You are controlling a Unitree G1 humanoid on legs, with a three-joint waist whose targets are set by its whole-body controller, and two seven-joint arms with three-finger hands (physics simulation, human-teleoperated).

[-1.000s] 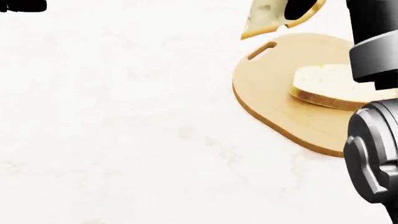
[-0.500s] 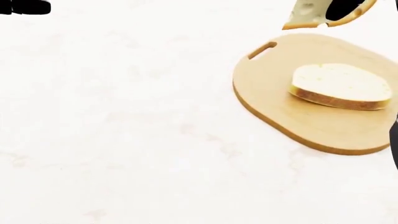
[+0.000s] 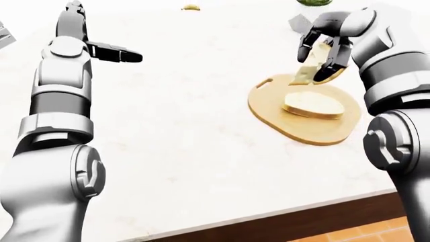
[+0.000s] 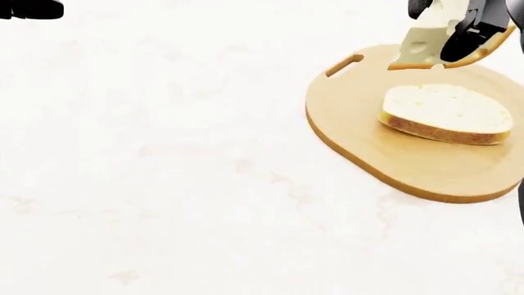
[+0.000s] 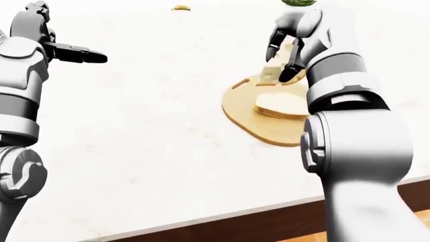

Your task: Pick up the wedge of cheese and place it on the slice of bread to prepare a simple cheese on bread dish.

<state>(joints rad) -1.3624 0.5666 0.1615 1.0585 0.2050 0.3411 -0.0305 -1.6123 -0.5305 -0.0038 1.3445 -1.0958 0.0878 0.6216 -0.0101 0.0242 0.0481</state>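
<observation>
My right hand (image 3: 324, 56) is shut on the pale yellow cheese wedge (image 3: 309, 68), holding it in the air above the top edge of the wooden cutting board (image 3: 268, 108). The wedge (image 4: 422, 46) hangs tilted, just above the bread slice (image 4: 446, 110), which lies flat on the board (image 4: 368, 141). Cheese and bread are apart. My left hand (image 3: 114, 52) is raised over the white counter at the left, fingers stretched out, empty.
The white counter (image 3: 188, 131) spreads to the left of the board. Its near edge, with a brown front (image 3: 322, 217), runs along the bottom. A small yellowish item (image 3: 191, 7) and a green thing (image 3: 312, 2) sit at the top.
My right hand has carried the cheese to the right and down toward the bread. My right forearm has left the right side of the head view.
</observation>
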